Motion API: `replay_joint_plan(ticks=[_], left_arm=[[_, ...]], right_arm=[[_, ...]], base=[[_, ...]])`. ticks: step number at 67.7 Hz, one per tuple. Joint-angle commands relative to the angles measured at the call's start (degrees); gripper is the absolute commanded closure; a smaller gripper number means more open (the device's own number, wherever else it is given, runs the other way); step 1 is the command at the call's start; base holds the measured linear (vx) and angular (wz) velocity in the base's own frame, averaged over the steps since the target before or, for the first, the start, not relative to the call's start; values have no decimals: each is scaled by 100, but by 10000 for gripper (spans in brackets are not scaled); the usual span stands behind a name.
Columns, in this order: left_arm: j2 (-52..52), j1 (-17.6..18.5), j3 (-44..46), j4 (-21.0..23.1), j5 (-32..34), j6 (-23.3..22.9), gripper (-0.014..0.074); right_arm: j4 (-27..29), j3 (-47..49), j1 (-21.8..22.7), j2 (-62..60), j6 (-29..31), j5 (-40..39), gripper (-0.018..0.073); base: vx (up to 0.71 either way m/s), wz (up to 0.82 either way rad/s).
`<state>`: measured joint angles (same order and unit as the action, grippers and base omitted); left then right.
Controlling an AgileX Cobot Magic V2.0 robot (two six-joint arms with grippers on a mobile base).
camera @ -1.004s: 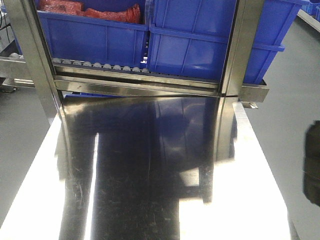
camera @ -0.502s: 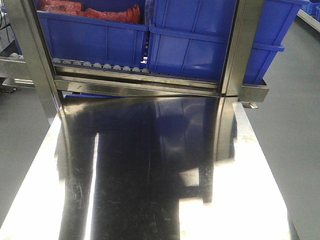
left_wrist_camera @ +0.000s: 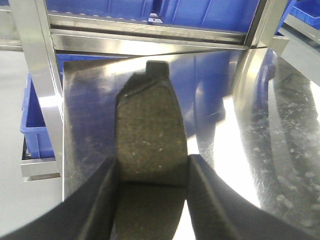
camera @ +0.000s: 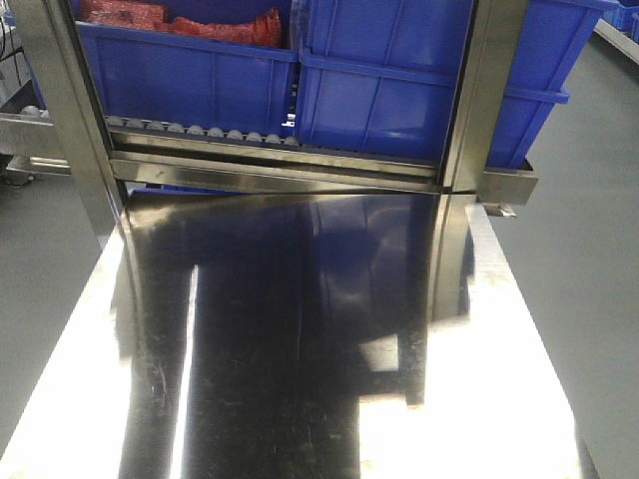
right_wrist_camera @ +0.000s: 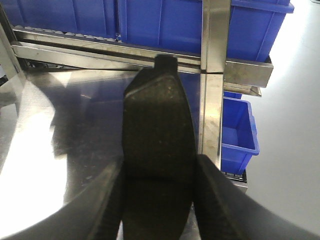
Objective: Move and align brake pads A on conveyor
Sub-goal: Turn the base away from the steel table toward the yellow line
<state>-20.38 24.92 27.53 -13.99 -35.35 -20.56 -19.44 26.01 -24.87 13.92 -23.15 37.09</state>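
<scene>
No brake pads A [left_wrist_camera: 150, 125] show in the two wrist views, and each gripper is empty. The left gripper [left_wrist_camera: 152, 165] is closed on nothing: its two dark fingers [left_wrist_camera: 100, 200] are shut together. The fingers point away from the camera, with a small square tip at their far end. Their face looks brownish and speckled there. The right gripper [right_wrist_camera: 159, 167] is closed on nothing in the same way, with the tip also at the far end. This gripper looks plain black.

Both grippers are over the shiny steel table [left_wrist_camera: 260, 125]. They do not touch it.

The left wrist view also shows a low blue crate [left_wrist_camera: 37, 115] beside the table on the left, and the right wrist view shows another low crate [right_wrist_camera: 240, 130] on the right, past a steel post [right_wrist_camera: 215, 50].

The front view gives the wider scene: the bright table top [camera: 300, 329], a roller rail [camera: 200, 132] at its far edge, and two large blue bins [camera: 399, 80] on the rail. The left bin holds red items [camera: 180, 20].
</scene>
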Motion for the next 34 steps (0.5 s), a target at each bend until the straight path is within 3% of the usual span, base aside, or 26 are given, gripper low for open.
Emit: replay_joint_plan(ticks=[1,19,34], left_arm=[[-14,25,155,-92,566,-41,602],[-14,25,155,-92,566,-41,602],[-14,25,155,-92,566,-41,602]], right_arm=[[-159,162,21,58,60,-540,564],[-148,162,21,58,60,-541,564],[-148,162,21,58,60,-541,564]], base=[[0,2],[-3,15],[-11,53]])
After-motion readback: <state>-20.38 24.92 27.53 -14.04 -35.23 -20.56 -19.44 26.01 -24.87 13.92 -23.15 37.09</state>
